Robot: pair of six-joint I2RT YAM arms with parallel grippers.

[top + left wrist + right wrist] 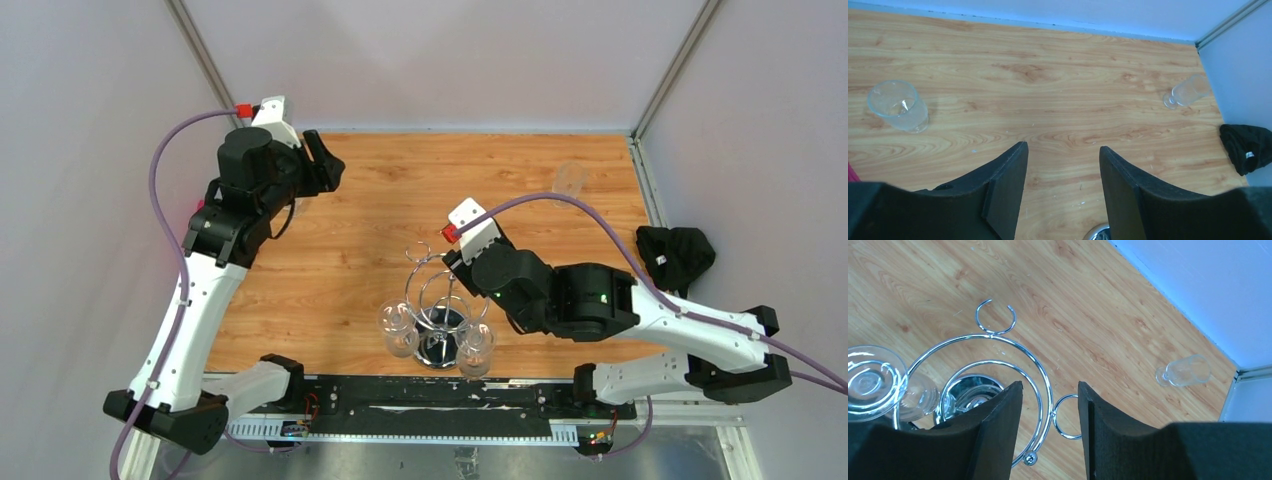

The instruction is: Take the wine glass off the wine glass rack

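So the right gripper is hovering right over the far side of the wine glass rack, fingers parted about halfway and nothing between them. From its wrist view you just look down through the gap at the chrome curls. It's parked above an empty ring, not above a glass.

Two glasses hang upside down on the near side of the rack, the left-hand glass and the right-hand glass. Neither is touched by anything. The rack itself sits near the middle of the table, close to the near edge.

The left gripper is way off at the far left, jaws apart and holding nothing, with a loose glass standing on the wood near it. Another glass stands upright at the far right, and there's a black cloth at the right edge.

My read: this is the approach step for the next glass, no grasp yet. I'd guess the right arm needs to come toward the near side and drop lower so the fingers straddle a bowl or stem, probably the right-hand one since it's closer. Then close gently and slide the foot out along the wire opening rather than yanking straight up. That rack looks light and tippy.
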